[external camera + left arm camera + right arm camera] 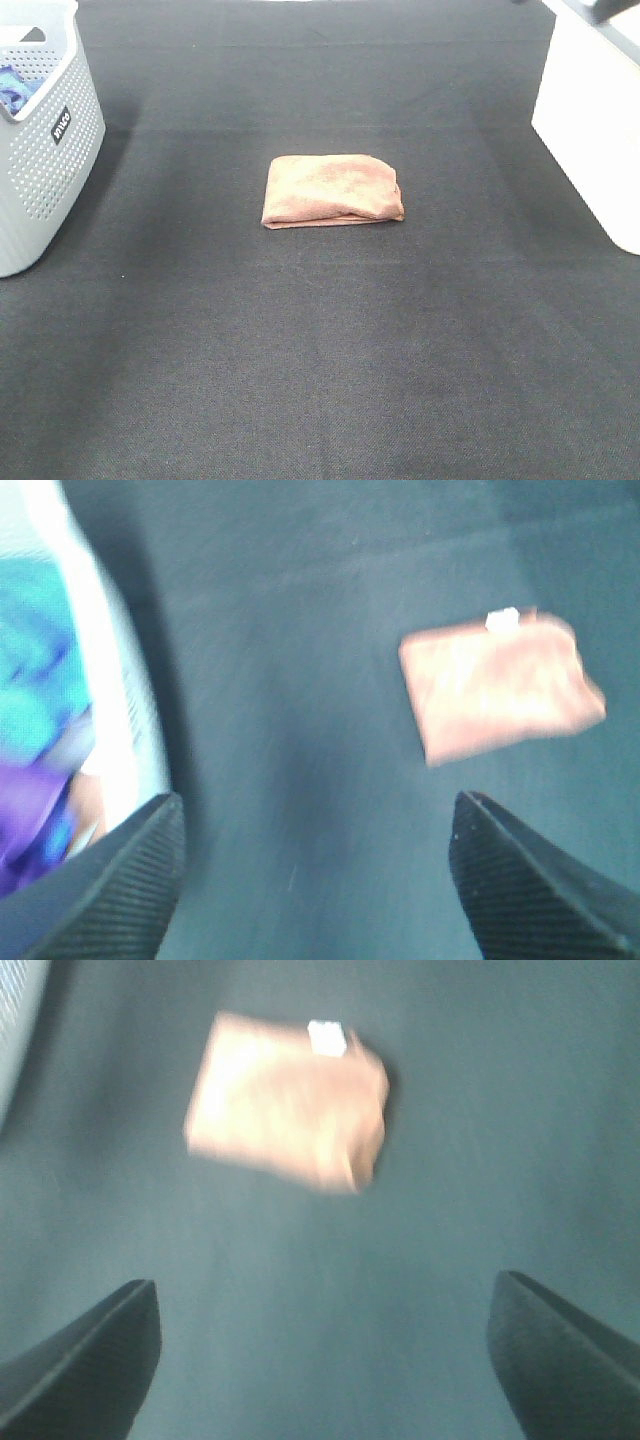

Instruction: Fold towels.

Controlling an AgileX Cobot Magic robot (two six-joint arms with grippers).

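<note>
Seeing one folded towel (332, 190) at the middle of the table (320, 380), lying flat as a compact rectangle, salmon-orange, layered edges showing along its near side in the high view. Nothing touches it.

We have the left gripper (315, 880) apart: both fingers wide, ribbed pads (120, 900) visible, nothing between them but dark table cloth. In that wrist view the towel (497, 685) sits well clear of the fingers, with a small white tag (502, 619) at one edge. Picture is motion-blurred.

We have the right gripper (320, 1360) apart as well, fingers (90, 1360) spread, empty. Its wrist view shows the towel (285, 1100) ahead of the fingers, not touching, same white tag (327, 1037) at an edge. Also blurred.

Neither gripper shows in the high view; we only catch a dark bit of arm (600, 10) at the upper right corner.

Grey perforated basket (45, 140) stands at the left edge of the table, well apart from the towel. Blue item (15, 88) inside it; left wrist view shows the basket rim (115, 670) with blue and purple cloth (35, 740) inside, too blurred to say what exactly. White box (590, 120) stands at the right edge, also well apart from the towel.
</note>
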